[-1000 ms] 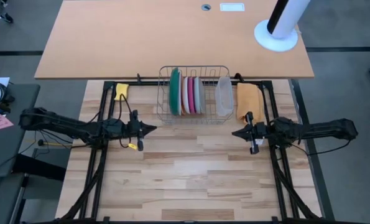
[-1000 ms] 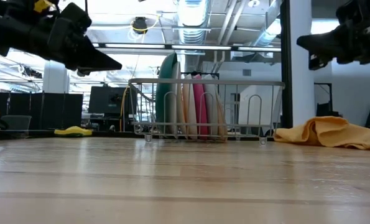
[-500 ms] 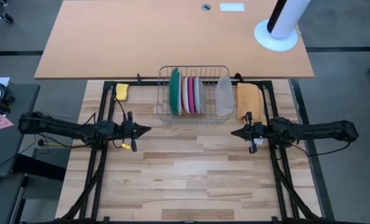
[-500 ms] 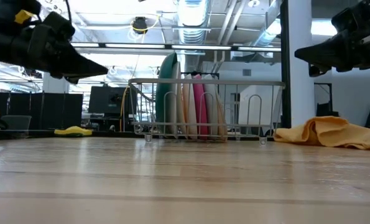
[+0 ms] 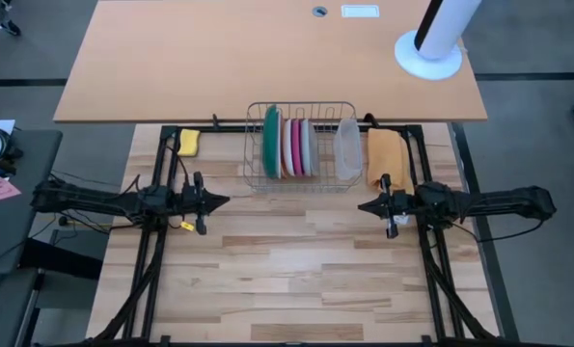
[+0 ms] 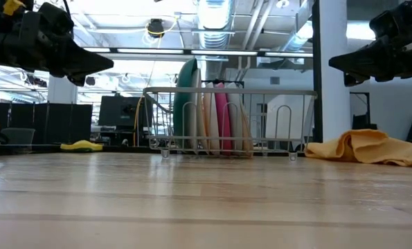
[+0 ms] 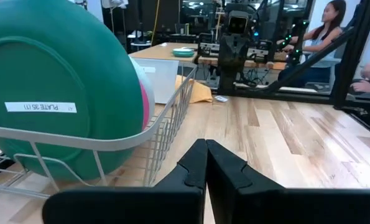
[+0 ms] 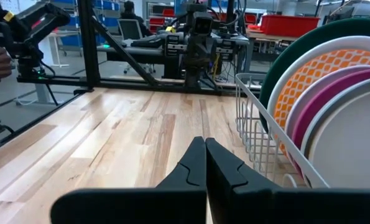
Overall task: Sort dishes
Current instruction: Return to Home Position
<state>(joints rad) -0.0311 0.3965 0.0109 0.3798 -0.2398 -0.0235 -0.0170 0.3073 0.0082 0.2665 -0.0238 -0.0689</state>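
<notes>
left gripper [image 5: 225,200] pressed together | right gripper [image 5: 364,205] same | plates [image 5: 271,143] edge-on, overlapping in rack [image 5: 301,183]

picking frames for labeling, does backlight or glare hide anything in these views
low view: ceiling lights behind turn the left gripper and right gripper into dark silhouettes, yet the green plate and pink plate in the dish rack show plainly; high view: even light, no glare on the table.

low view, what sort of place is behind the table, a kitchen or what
Probably a robotics lab or open workshop, not a kitchen: dark monitors stand in the background, exposed ceiling ducting runs overhead, and the left wrist view shows a seated person.
</notes>
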